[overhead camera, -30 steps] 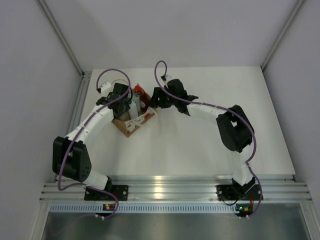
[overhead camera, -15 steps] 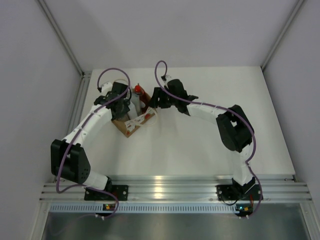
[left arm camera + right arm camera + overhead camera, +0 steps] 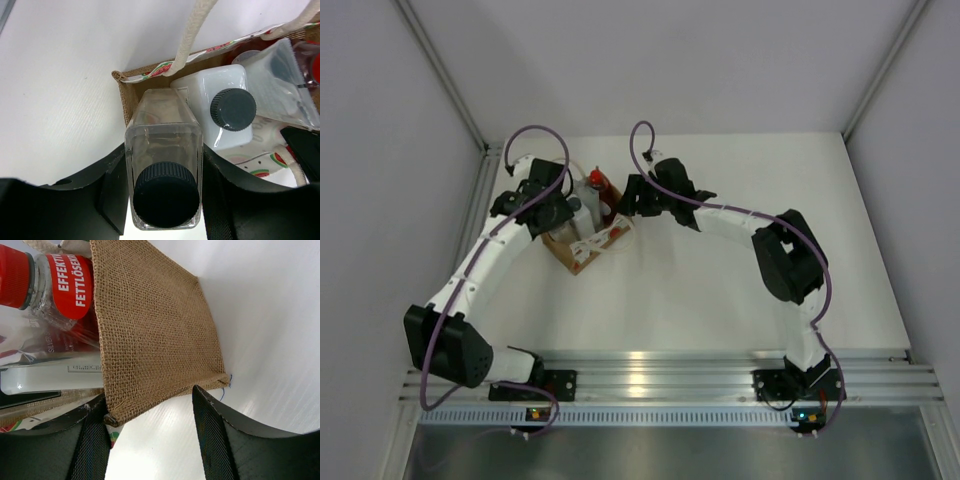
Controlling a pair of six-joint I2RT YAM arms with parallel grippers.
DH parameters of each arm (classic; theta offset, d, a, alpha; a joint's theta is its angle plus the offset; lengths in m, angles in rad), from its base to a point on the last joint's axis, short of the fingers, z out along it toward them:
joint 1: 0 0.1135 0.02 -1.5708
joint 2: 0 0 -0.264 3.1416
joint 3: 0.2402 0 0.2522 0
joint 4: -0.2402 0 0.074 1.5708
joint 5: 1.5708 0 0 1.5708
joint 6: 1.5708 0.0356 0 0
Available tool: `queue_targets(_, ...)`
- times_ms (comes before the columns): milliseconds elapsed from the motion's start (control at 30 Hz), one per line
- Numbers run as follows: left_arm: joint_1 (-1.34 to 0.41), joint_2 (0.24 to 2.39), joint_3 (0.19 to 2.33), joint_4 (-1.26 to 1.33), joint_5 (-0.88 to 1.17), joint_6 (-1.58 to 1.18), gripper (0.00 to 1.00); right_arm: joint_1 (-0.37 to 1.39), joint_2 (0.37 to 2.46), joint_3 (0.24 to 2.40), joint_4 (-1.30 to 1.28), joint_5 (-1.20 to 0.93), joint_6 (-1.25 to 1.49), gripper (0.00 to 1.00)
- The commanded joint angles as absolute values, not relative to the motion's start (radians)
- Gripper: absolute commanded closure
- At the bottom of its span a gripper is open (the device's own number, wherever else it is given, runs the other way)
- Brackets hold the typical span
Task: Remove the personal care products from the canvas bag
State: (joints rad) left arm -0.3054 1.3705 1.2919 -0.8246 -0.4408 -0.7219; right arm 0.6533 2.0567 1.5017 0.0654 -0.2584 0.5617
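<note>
Clamped in the left pincer (image 3: 165, 167), the clear bottle (image 3: 162, 140) points cap-first toward the bottom of the left wrist view, its base in the canvas bag (image 3: 128, 97) corner, so the pull should follow that axis while the right pincer (image 3: 150, 427) grips the bag's burlap wall.

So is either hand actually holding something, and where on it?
The left hand grips the clear bottle by its flat sides, just below the dark cap. The right hand appears to pinch the canvas bag across one burlap end.
</note>
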Motion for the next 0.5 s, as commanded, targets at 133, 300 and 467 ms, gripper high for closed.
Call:
queue_targets(133,-0.305,1.230,1.448,-0.764,-0.407,-0.661,1.00,0.643,2.115,1.554,0.058,-0.253,0.554,0.41)
queue_targets(300,-0.305,1.165,1.509,-0.772,-0.359,-0.638,1.00,0.641,2.131,1.578,0.051,-0.253,0.557,0.42)
queue_targets(467,-0.305,1.091,1.525,-0.776,-0.275,-0.624,1.00,0.643,2.140,1.595,0.046,-0.252,0.558,0.42)
